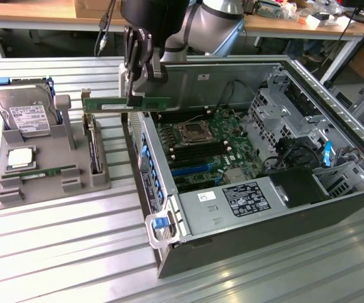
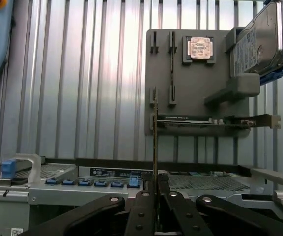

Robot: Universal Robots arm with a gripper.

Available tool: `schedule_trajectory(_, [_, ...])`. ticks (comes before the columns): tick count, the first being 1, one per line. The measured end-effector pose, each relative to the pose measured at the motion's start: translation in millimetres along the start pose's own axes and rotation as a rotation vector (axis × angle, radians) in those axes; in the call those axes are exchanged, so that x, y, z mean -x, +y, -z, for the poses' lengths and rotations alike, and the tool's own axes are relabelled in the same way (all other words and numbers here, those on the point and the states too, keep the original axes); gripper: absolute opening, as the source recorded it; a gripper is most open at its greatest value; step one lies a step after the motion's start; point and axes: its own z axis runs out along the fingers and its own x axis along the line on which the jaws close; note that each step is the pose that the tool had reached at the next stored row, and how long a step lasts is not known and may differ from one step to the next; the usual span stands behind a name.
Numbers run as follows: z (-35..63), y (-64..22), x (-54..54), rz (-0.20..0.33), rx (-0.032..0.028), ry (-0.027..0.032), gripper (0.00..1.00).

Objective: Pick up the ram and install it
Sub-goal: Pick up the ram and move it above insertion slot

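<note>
The claw clamps the ram at mid-length, level in the air above the case edge nearest the tray. To my eye, it wants carrying level and parallel to the slots.

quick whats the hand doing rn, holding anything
Hand: closed on the long thin green circuit-board ram stick, holding it lifted off the table beside the open grey metal computer case.

Setting: robotics lab or workshop. Slatted aluminium table carries an opened computer case and grey parts fixture; cluttered wooden benches behind.
</note>
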Motion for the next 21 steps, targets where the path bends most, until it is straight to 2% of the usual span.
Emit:
schedule_trajectory(3, [1.2, -8.0, -0.3, 0.0, 0.0046, -0.0001, 0.13])
schedule_trajectory(4, [2.0, -12.9, -0.5, 0.0, 0.0075, -0.0001, 0.13])
schedule_trajectory(21, [6.3, -41.7, -1.7, 0.001, 0.0252, -0.0007, 0.13])
